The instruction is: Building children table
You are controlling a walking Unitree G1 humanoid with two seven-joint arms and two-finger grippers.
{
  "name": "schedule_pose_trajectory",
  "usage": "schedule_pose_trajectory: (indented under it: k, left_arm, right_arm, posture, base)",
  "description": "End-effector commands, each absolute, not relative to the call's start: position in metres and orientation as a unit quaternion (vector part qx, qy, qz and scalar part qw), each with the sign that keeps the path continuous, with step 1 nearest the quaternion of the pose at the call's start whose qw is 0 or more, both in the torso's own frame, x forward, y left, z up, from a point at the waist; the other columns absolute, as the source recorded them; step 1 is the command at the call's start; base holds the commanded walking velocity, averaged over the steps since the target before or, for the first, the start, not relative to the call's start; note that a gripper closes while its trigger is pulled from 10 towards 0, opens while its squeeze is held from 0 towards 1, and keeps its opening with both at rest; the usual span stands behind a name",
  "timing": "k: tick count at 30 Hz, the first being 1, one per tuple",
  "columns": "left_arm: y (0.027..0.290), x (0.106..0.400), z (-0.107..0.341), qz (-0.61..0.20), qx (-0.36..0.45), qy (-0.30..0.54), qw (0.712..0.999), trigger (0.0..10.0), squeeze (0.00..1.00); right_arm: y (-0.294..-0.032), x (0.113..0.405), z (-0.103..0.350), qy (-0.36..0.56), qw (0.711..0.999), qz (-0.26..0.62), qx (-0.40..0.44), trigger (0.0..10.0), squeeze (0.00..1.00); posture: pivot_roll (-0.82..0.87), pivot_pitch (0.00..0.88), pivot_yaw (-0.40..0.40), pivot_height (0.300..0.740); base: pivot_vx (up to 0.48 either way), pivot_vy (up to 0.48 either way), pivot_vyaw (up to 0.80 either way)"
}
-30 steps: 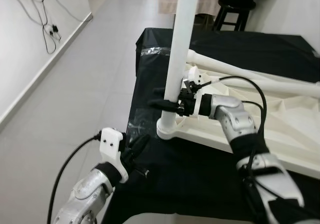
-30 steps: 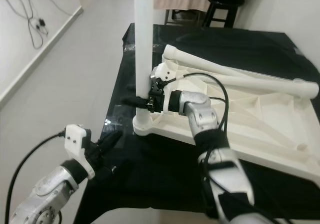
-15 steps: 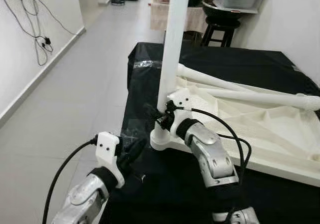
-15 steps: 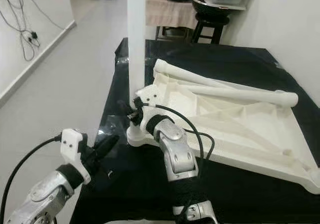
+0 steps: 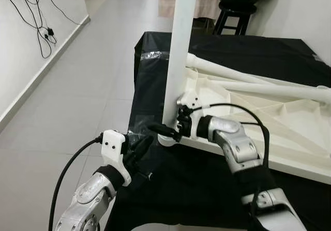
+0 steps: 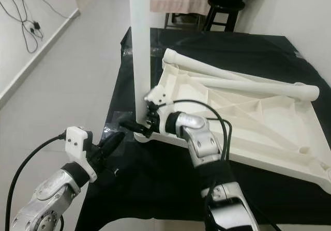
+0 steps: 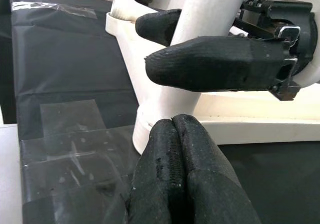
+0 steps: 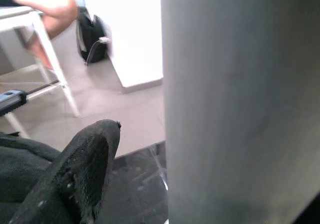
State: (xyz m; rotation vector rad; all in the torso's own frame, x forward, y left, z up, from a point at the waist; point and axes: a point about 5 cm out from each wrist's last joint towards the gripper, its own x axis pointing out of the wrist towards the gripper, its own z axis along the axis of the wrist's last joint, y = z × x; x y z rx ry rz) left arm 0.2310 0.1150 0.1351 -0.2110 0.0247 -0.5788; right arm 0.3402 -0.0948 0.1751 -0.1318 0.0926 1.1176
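A white children's table top (image 5: pixel 269 122) lies upside down on a black-covered table (image 5: pixel 207 174). One white leg (image 5: pixel 178 50) stands upright in the top's near-left corner socket. My right gripper (image 5: pixel 161 130) is open around this leg just above the socket, one black finger (image 7: pixel 215 63) in front of it and one behind. Two loose white legs (image 6: pixel 207 68) (image 6: pixel 258 86) lie across the top. My left gripper (image 5: pixel 140 147) is shut on nothing, at the table's near-left edge, just short of the socket. Its closed fingertips (image 7: pixel 175 134) point at the leg's base.
Grey floor runs along the table's left side, and cables (image 5: pixel 36 19) hang on the left wall. A black stool (image 5: pixel 232 14) stands behind the table. Clear tape (image 5: pixel 150 55) marks the cloth's far-left corner. A person's limb (image 8: pixel 45 3) shows in the right wrist view.
My right gripper has slid down the upright leg toward its socket, and its elbow has swung. The head view has shifted. The left gripper has stayed in place.
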Motion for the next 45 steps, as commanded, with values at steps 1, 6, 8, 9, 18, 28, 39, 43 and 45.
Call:
schedule_pose_trajectory:
  k: [1, 6, 8, 9, 18, 28, 39, 43, 45]
  left_arm:
    - [0.113, 0.230, 0.133, -0.284, -0.104, 0.017, 0.953, 10.0, 0.00]
    - [0.112, 0.229, 0.133, -0.282, -0.105, 0.015, 0.953, 10.0, 0.00]
    - [0.111, 0.229, 0.133, -0.282, -0.105, 0.015, 0.953, 10.0, 0.00]
    - [0.111, 0.229, 0.133, -0.282, -0.105, 0.015, 0.953, 10.0, 0.00]
    - [0.110, 0.228, 0.133, -0.282, -0.109, 0.014, 0.953, 10.0, 0.00]
    - [0.116, 0.227, 0.136, -0.283, -0.109, 0.015, 0.953, 10.0, 0.00]
    - [0.120, 0.229, 0.135, -0.279, -0.100, 0.016, 0.955, 10.0, 0.00]
    - [0.120, 0.229, 0.135, -0.278, -0.101, 0.016, 0.955, 10.0, 0.00]
    - [0.119, 0.229, 0.135, -0.280, -0.102, 0.017, 0.954, 10.0, 0.00]
  right_arm:
    - [-0.096, 0.348, 0.177, 0.043, 0.833, 0.548, -0.054, 10.0, 0.00]
    - [-0.101, 0.369, 0.189, 0.034, 0.842, 0.538, -0.011, 1.6, 0.00]
    - [-0.102, 0.371, 0.190, 0.034, 0.842, 0.538, 0.000, 0.0, 0.00]
    - [-0.102, 0.371, 0.190, 0.034, 0.842, 0.538, 0.000, 0.0, 0.00]
    - [-0.116, 0.371, 0.190, 0.024, 0.849, 0.528, 0.000, 0.0, 0.00]
    - [-0.124, 0.337, 0.136, 0.090, 0.972, 0.216, -0.020, 0.0, 0.00]
    - [-0.083, 0.326, 0.133, 0.073, 0.954, 0.287, -0.053, 10.0, 0.00]
    - [-0.081, 0.331, 0.141, 0.060, 0.941, 0.333, -0.017, 10.0, 1.00]
    - [-0.082, 0.335, 0.149, 0.041, 0.931, 0.363, -0.009, 10.0, 1.00]
  posture:
    - [0.07, 0.057, -0.077, 0.740]
    - [0.07, 0.061, -0.082, 0.740]
    - [0.07, 0.062, -0.083, 0.740]
    - [0.07, 0.062, -0.083, 0.740]
    - [0.04, 0.076, -0.082, 0.740]
    - [0.01, 0.112, -0.051, 0.740]
    - [0.04, 0.101, -0.040, 0.740]
    - [0.04, 0.101, -0.038, 0.740]
    - [0.04, 0.094, -0.037, 0.740]
  base:
    - [0.000, 0.000, 0.00]
    - [0.000, 0.000, 0.00]
    - [0.000, 0.000, 0.00]
    - [0.000, 0.000, 0.00]
    - [0.000, 0.000, 0.00]
    - [0.000, 0.000, 0.00]
    - [0.000, 0.000, 0.00]
    - [0.000, 0.000, 0.00]
    - [0.000, 0.000, 0.00]
